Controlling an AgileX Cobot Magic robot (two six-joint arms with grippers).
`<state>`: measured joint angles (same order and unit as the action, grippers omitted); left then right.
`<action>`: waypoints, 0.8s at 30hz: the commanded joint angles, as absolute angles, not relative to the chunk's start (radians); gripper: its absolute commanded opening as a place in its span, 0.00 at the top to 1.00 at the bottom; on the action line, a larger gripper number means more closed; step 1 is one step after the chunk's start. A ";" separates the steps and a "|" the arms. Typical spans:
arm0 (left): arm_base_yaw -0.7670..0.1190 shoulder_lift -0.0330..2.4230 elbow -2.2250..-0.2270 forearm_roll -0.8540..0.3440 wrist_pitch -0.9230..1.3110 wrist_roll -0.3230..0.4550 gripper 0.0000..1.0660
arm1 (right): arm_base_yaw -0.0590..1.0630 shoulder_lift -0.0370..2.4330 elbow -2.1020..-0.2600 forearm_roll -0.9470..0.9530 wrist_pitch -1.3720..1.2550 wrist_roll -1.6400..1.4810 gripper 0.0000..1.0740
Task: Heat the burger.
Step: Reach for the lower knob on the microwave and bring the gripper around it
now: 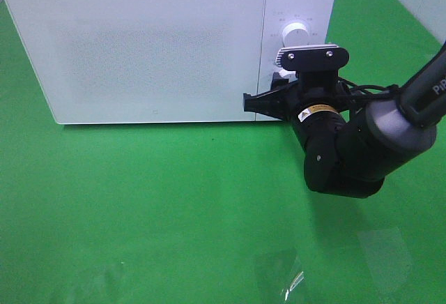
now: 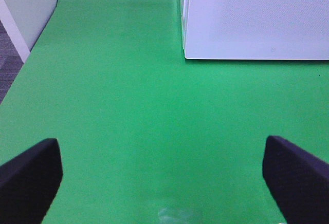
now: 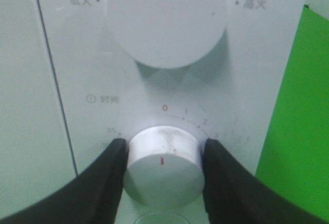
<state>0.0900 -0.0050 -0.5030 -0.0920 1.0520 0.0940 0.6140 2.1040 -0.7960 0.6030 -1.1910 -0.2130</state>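
Exterior high view: a closed white microwave (image 1: 153, 46) is seen at the far side of the green desk (image 1: 174, 206), with broad bare desk left on the near side. Its timer knob (image 3: 162, 167) is clasped on both sides by the right end effector (image 3: 163, 152). The left end effector (image 2: 160, 152) is held spread wide above the desk. The burger is shown in no view.

- The right gripper (image 3: 164, 154) is clasping the white timer knob (image 3: 163, 178), its black fingers (image 3: 100, 183) pressing against both sides.
- The knob's red mark (image 3: 162, 160) is pointing toward the 0 on the dial.
- A larger knob (image 3: 167, 13) is sitting farther up the control panel (image 3: 77, 54).
- Green table surface (image 3: 293, 131) is showing beside the panel.
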 commanded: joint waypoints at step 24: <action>0.090 -0.025 -0.499 -0.096 1.037 0.093 0.08 | 0.606 2.100 -0.809 0.426 -1.206 1.055 0.98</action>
